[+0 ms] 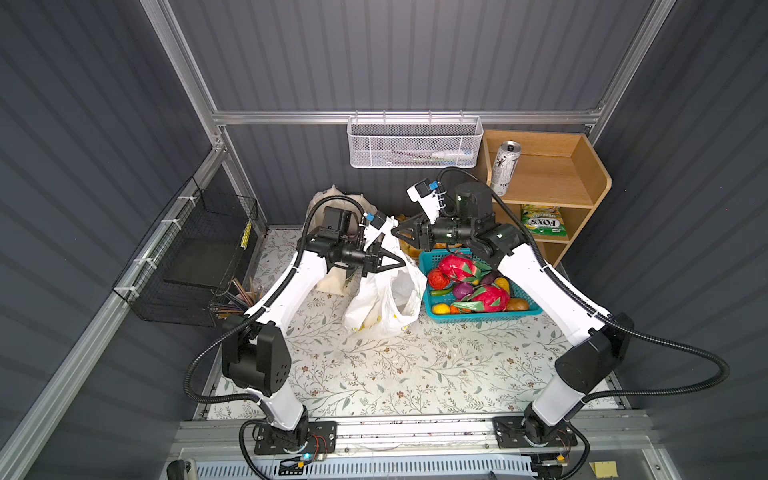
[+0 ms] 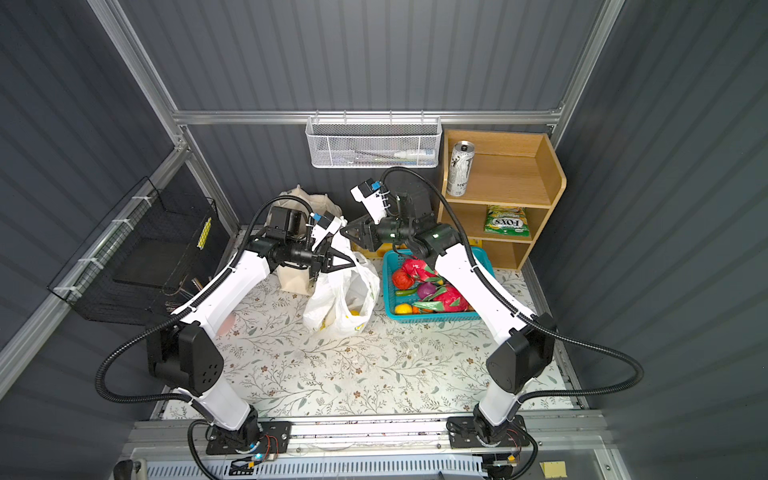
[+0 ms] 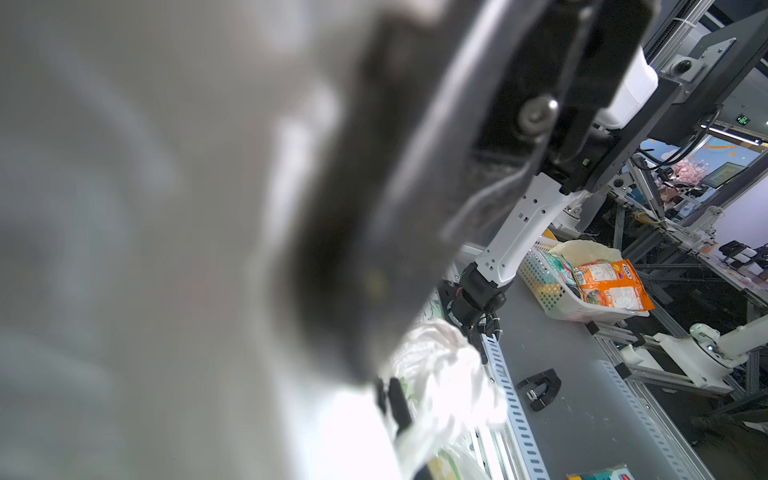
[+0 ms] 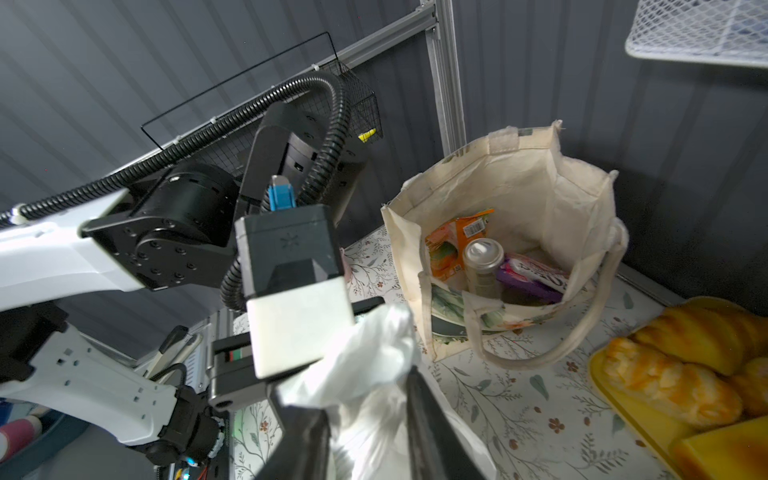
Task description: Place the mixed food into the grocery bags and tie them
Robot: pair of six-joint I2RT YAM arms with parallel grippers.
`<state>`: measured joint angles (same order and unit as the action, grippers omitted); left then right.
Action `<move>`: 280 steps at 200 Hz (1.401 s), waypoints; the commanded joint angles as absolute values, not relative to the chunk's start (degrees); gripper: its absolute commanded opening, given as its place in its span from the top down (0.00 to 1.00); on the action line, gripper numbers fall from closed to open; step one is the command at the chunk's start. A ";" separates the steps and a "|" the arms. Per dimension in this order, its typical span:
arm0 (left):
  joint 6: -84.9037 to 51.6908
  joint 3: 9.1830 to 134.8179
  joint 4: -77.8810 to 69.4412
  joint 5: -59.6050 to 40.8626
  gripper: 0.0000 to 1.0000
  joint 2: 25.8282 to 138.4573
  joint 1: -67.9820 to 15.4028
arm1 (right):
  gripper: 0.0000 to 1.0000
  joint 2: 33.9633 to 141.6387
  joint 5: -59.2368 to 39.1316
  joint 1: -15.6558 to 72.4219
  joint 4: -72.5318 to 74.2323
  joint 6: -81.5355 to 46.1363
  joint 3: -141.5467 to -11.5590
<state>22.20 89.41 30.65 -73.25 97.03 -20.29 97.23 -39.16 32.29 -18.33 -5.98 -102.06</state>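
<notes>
Right wrist view shows the plastic carrier (image 4: 374, 345) bunched in the right gripper (image 4: 361, 395), whose two dark fingers (image 4: 432, 424) sit narrow and are closing on a fold of its white film. In both top views the carrier stands slumped and open-mouthed at the middle of the table (image 1: 415, 374), with yellow patches near its base. The right gripper is closing on its far edge from the right. The left gripper (image 1: 400, 262), with its fingers closed to a point, grips the rim from the left.

The canvas tote (image 4: 540, 191) stands upright just beyond and left of the carrier, by the far wall. It contains an orange packet (image 4: 453, 245), a silver can (image 4: 483, 259) and a purple pouch (image 4: 534, 279).

Just right of the carrier, a teal basket (image 1: 478, 318) carries toy fruit and vegetables. Further right, a wooden shelf (image 1: 592, 166) bears a tall drink can (image 1: 505, 168) on its top level and a green FOX'S pouch (image 1: 543, 223) below. A white mesh basket (image 1: 415, 143) hangs on the far rail, and a black wire basket (image 1: 187, 266) hangs on the left wall.
</notes>
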 commanded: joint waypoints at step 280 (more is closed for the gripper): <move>-16.88 71.88 -27.07 -70.07 1.00 94.90 -17.84 | 1.00 70.32 -14.41 37.44 -1.64 -21.69 -58.16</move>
